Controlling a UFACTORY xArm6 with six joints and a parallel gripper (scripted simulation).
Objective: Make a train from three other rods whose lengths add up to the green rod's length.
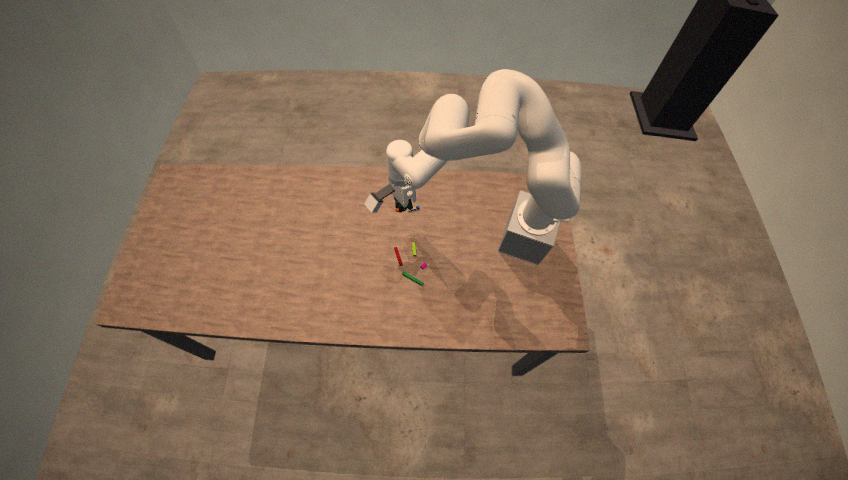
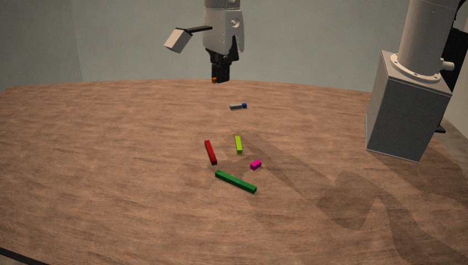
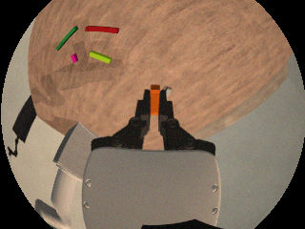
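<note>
My gripper is shut on an orange rod and holds it above the far part of the table; the wrist view shows the orange rod lengthwise between the fingers. A grey rod and a blue rod lie end to end on the table, below and a little to the right of the gripper. Nearer the front lie the green rod, a red rod, a lime rod and a magenta rod, all apart from one another. In the top view the gripper is behind the rod group.
The arm's grey base block stands at the right of the table. A black pillar stands on the floor beyond the table. The wrist camera housing sticks out to the left of the gripper.
</note>
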